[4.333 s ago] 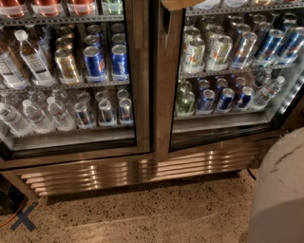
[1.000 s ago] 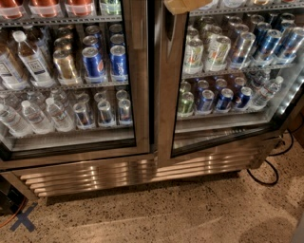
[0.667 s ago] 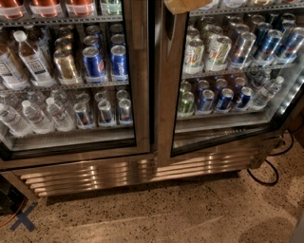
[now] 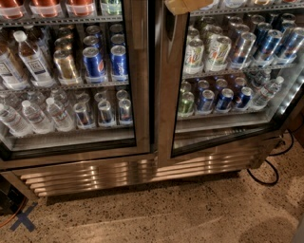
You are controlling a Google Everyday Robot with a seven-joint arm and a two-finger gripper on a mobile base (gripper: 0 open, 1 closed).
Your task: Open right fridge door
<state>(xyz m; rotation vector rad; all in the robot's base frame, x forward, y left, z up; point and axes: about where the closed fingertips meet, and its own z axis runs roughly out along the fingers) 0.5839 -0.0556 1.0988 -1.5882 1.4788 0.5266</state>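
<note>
Standing slightly ajar at 3 o'clock, right fridge door [image 4: 167, 95] has the tan gripper [image 4: 183, 5] by its top at 12, grip unreadable. Black cable [image 4: 262, 183] loops at 4; speckled floor [image 4: 156, 213] lies open at 6.

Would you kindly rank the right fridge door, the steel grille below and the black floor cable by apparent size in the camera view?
1. right fridge door
2. steel grille
3. black floor cable
The gripper, at the top edge against that door's frame, is cut off, so I leave it unranked.
</note>
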